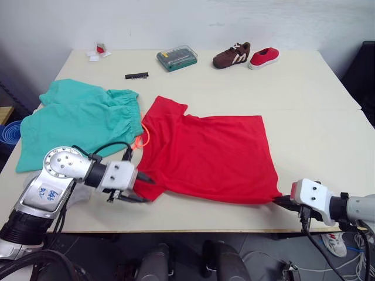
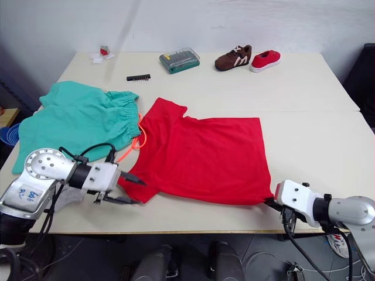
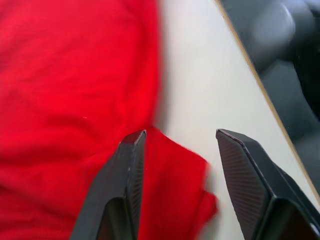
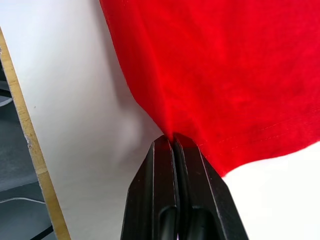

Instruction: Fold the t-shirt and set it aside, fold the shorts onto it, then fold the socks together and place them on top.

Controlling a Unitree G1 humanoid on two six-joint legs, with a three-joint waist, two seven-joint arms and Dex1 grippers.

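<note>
right hand [image 4: 172, 142] clamped on t-shirt [image 1: 211, 155]

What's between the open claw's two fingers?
A corner of the red t-shirt lies on the table between the left gripper fingers, seen in the left wrist view. Neither finger has closed on it.

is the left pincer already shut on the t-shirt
No, the left pincer is open, its fingers straddling a sleeve corner of the t-shirt.
</note>
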